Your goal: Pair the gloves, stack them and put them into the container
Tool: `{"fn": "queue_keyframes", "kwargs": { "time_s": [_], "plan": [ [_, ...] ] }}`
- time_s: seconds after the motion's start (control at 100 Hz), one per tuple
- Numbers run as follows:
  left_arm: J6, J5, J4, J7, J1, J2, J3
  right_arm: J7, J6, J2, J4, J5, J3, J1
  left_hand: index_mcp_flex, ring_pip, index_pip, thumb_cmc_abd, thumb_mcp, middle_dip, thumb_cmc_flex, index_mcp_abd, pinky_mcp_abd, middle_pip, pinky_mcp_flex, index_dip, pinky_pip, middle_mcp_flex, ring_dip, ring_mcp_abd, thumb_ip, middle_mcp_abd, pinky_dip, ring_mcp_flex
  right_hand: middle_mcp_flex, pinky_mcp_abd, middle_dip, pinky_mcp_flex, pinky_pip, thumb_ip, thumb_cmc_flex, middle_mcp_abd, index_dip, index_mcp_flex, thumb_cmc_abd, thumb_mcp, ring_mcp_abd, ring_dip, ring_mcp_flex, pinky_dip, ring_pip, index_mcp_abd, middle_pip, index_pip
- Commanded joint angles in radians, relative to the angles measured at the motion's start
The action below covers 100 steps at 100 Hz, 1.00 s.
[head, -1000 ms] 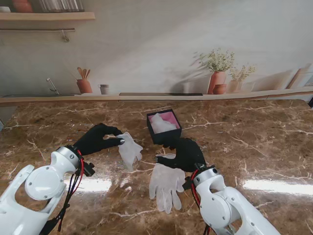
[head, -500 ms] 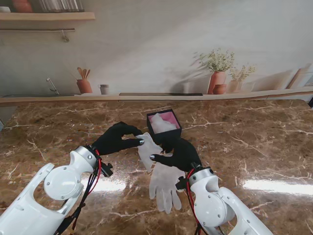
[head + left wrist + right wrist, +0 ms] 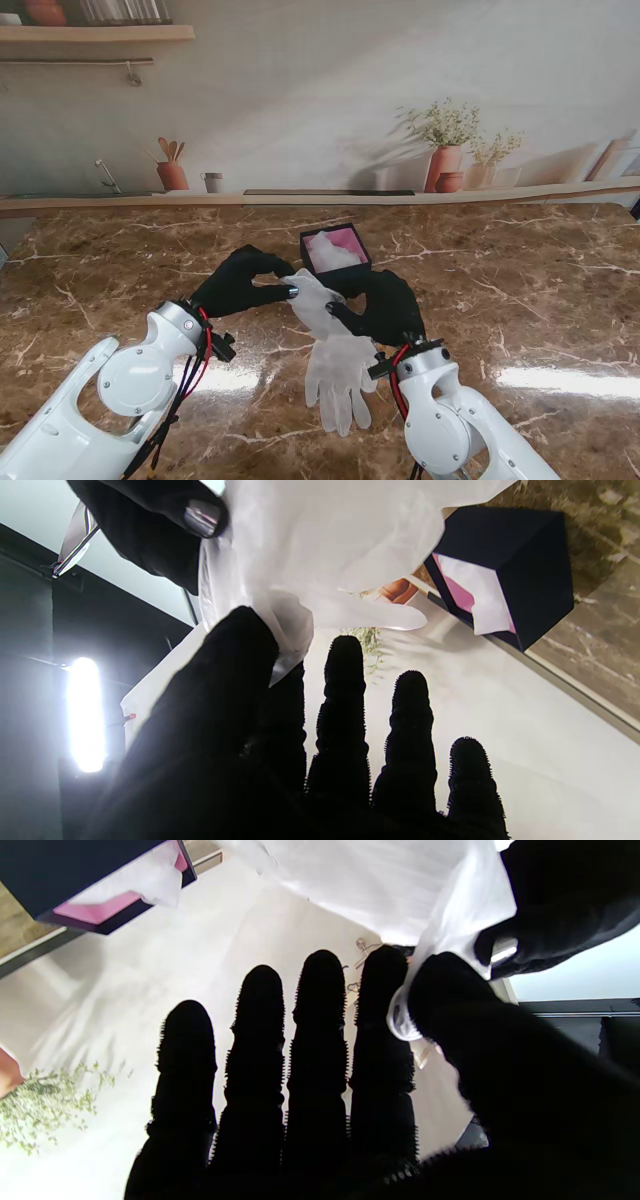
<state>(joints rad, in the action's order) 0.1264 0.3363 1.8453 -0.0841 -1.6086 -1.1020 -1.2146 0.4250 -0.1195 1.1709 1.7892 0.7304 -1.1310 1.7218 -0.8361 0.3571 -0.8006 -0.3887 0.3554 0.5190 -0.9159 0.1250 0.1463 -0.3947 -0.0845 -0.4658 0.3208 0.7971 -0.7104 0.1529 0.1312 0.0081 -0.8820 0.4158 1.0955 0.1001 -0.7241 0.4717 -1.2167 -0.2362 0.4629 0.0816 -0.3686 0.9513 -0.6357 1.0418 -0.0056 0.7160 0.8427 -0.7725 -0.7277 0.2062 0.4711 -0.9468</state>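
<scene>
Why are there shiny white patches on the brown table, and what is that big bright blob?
Stand view: lamp glare streaks the polished brown marble table. Left wrist view: a bare light blows out white, leaving the black-gloved left hand a dark silhouette against the thin white glove.

Two loose white gloves, one held up (image 3: 312, 297) and one flat on the marble (image 3: 340, 375), one dark box (image 3: 336, 259) holding more white material, and two black-gloved hands, left (image 3: 243, 283) and right (image 3: 383, 308)

Stand cam high, looking down over table (image 3: 520, 300); both wrist cams close-up along fingers, inverted, sharing the black box (image 3: 520, 570) (image 3: 75, 875).
</scene>
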Motion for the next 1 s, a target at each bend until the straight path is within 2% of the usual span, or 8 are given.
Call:
{"fn": "queue_keyframes", "kwargs": {
  "time_s": [0.0, 0.13, 0.27, 0.44, 0.62, 0.71, 0.8, 0.99],
  "plan": [
    [0.012, 0.014, -0.003, 0.013, -0.015, -0.008, -0.001, -0.015, -0.010, -0.012, 0.021, 0.006, -0.013, 0.020, -0.050, 0.011, -0.044, -0.042, 0.046, 0.006, 0.033, 0.082, 0.006, -0.015, -0.009, 0.045, 0.030, -0.001, -0.016, 0.014, 0.010, -0.008, 0.010, 0.040, 0.024, -0.007, 0.025, 0.003, -0.037, -0.038, 0.016, 0.004, 0.038, 0.006, 0.020, 0.013, -0.009, -0.015, 0.027, -0.030, 0.005, -0.012, -0.019, 0.000],
    [0.045, 0.042, -0.006, 0.063, -0.029, -0.015, -0.001, -0.020, -0.033, -0.019, 0.047, 0.036, -0.037, 0.043, -0.076, 0.023, -0.069, -0.105, 0.087, 0.008, 0.047, 0.085, 0.019, -0.022, -0.002, 0.119, 0.075, 0.017, -0.024, 0.012, 0.019, -0.016, 0.021, 0.066, 0.037, -0.008, 0.025, 0.009, -0.041, -0.034, 0.015, 0.006, 0.030, 0.017, 0.022, 0.019, -0.011, -0.015, 0.032, -0.030, 0.006, -0.008, -0.016, -0.024],
    [0.095, 0.052, -0.013, 0.110, -0.045, -0.023, 0.007, -0.001, -0.071, -0.014, 0.063, 0.021, -0.039, 0.056, -0.073, 0.010, -0.106, -0.184, 0.184, -0.012, 0.071, 0.100, 0.028, 0.003, -0.001, 0.142, 0.121, -0.003, -0.014, -0.005, 0.034, -0.020, 0.049, 0.074, 0.058, -0.015, -0.030, 0.034, -0.071, -0.012, -0.020, 0.020, -0.146, 0.048, -0.001, 0.066, -0.024, 0.001, 0.057, -0.029, -0.026, 0.036, 0.030, -0.051],
    [0.158, 0.040, 0.008, 0.112, -0.083, -0.020, 0.001, 0.001, -0.116, -0.014, 0.099, 0.012, -0.050, 0.089, -0.055, -0.025, -0.120, -0.168, 0.201, -0.118, 0.077, 0.074, 0.038, 0.065, 0.004, 0.111, 0.193, 0.047, 0.043, -0.029, 0.051, -0.033, 0.069, 0.104, 0.082, -0.013, -0.081, 0.072, -0.110, 0.023, -0.047, 0.016, -0.281, 0.073, -0.048, 0.137, -0.028, 0.016, 0.098, -0.026, -0.074, 0.053, 0.077, -0.063],
    [0.239, 0.024, 0.059, 0.034, -0.143, 0.002, -0.039, -0.039, -0.169, -0.019, 0.164, -0.015, -0.094, 0.172, -0.062, -0.032, -0.101, -0.128, 0.085, -0.174, 0.070, 0.081, 0.060, 0.080, 0.002, 0.086, 0.269, 0.033, 0.062, -0.023, 0.032, -0.008, 0.098, 0.114, 0.095, -0.005, -0.088, 0.075, -0.118, 0.038, -0.049, 0.004, -0.309, 0.084, -0.060, 0.157, -0.015, 0.022, 0.108, -0.022, -0.088, 0.046, 0.083, -0.062],
    [0.279, 0.074, 0.067, 0.075, -0.169, -0.002, -0.042, 0.010, -0.203, -0.022, 0.169, 0.060, -0.117, 0.198, -0.093, -0.022, -0.073, -0.152, 0.092, -0.169, 0.065, 0.094, 0.074, 0.073, 0.008, 0.157, 0.308, 0.027, 0.056, -0.015, 0.026, -0.003, 0.086, 0.135, 0.097, -0.003, -0.087, 0.074, -0.119, 0.036, -0.050, 0.007, -0.311, 0.083, -0.060, 0.153, -0.021, 0.021, 0.109, -0.020, -0.088, 0.056, 0.080, -0.056],
    [0.314, 0.122, 0.055, 0.177, -0.181, -0.019, -0.025, 0.075, -0.229, -0.023, 0.166, 0.123, -0.124, 0.214, -0.125, 0.013, -0.113, -0.237, 0.232, -0.147, 0.100, 0.097, 0.090, 0.039, 0.030, 0.240, 0.374, 0.084, 0.025, -0.001, 0.056, -0.015, 0.075, 0.190, 0.100, -0.009, -0.087, 0.082, -0.120, 0.032, -0.052, 0.013, -0.316, 0.085, -0.059, 0.151, -0.028, 0.020, 0.114, -0.018, -0.087, 0.066, 0.078, -0.053],
    [0.338, 0.123, 0.038, 0.223, -0.192, -0.029, 0.002, 0.104, -0.246, -0.026, 0.170, 0.156, -0.120, 0.234, -0.083, 0.055, -0.145, -0.259, 0.286, -0.109, 0.118, 0.079, 0.120, -0.003, 0.065, 0.169, 0.441, 0.189, 0.009, 0.025, 0.069, -0.004, 0.073, 0.290, 0.100, -0.009, -0.089, 0.082, -0.121, 0.028, -0.053, 0.015, -0.326, 0.085, -0.058, 0.151, -0.031, 0.020, 0.114, -0.015, -0.085, 0.072, 0.077, -0.049]
  ]
}}
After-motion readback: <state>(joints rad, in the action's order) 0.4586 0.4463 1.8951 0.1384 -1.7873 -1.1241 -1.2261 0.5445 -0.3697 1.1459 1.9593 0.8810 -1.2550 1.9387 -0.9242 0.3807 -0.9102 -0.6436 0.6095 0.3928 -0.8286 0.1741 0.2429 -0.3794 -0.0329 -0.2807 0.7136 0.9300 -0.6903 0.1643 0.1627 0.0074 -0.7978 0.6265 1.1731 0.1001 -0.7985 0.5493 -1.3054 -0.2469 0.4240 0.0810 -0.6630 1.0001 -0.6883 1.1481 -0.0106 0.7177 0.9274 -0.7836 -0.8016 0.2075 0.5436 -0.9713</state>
